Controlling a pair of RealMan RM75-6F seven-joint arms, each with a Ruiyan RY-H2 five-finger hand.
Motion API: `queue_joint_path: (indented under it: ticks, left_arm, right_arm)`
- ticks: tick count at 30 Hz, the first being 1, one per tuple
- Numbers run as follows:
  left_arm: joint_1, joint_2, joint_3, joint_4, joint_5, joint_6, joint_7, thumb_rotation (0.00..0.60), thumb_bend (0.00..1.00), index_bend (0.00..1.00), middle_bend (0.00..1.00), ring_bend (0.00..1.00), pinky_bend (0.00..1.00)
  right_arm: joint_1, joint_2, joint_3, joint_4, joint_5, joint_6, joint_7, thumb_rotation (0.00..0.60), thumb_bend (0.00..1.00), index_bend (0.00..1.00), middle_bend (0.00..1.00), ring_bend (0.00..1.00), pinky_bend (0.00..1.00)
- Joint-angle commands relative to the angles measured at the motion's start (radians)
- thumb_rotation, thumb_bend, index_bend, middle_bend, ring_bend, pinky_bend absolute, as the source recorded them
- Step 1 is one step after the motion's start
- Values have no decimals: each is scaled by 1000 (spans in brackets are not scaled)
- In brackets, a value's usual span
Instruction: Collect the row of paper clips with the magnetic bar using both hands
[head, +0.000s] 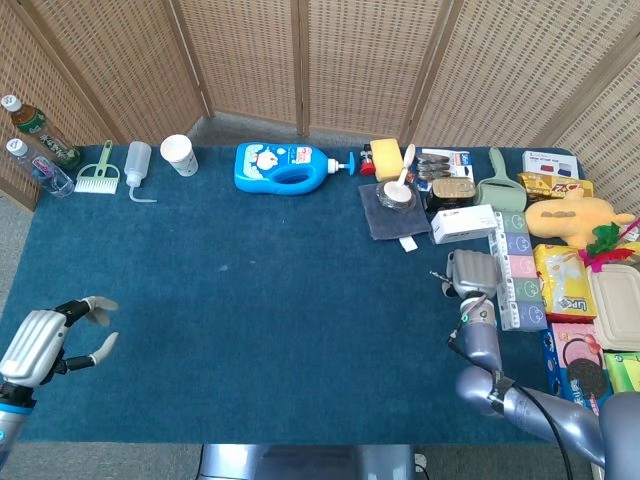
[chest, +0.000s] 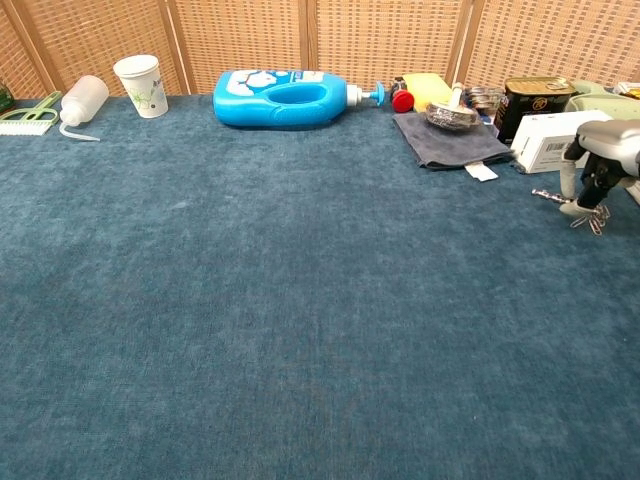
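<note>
The right robot hand (chest: 597, 170) holds the magnetic bar (chest: 562, 197) low over the tabletop's (chest: 300, 300) right edge, paper clips (chest: 591, 220) already clinging. Left robot hand (head: 45, 340) waits empty, fingers apart. Collection looks nearly done.

Along the far edge of the table (head: 250, 300), from left to right: two bottles (head: 35, 150), a brush (head: 98, 176), a squeeze bottle (head: 138, 165), a paper cup (head: 179, 154), a detergent jug (head: 285, 167) on its side. Packaged goods (head: 570, 270) crowd the right edge. The right hand (head: 472, 272) is just beside them; the left hand (head: 50, 335) lies near the front-left corner, well apart from it.
</note>
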Motion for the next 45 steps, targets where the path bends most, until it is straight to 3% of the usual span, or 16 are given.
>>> queue_joint_path:
  ticks: [1,25,37,45]
  left_arm:
    - [0,1,0,-2,1,1,2,352,316,341,507,471,917]
    - [11,11,3,-20,11,18,12,353,316,341,507,471,917]
    - [13,14,2,-18,10,20,8,355,315,341,506,471,917]
    - [9,6,1,-14,12,14,7,353,315,341,506,471,917]
  right_arm:
    - [-6,-2,-2,8,-2,-6,9,600,438,657,851,917,1000]
    - [-24,-7,-6,64,-9,-60,50,600,438,658,851,917,1000]
    - [-18,7,5,36,-19,-41,45,600,438,656,851,917,1000]
    - [-14,37,16,-40,-44,0,37,600,438,654,851,917,1000]
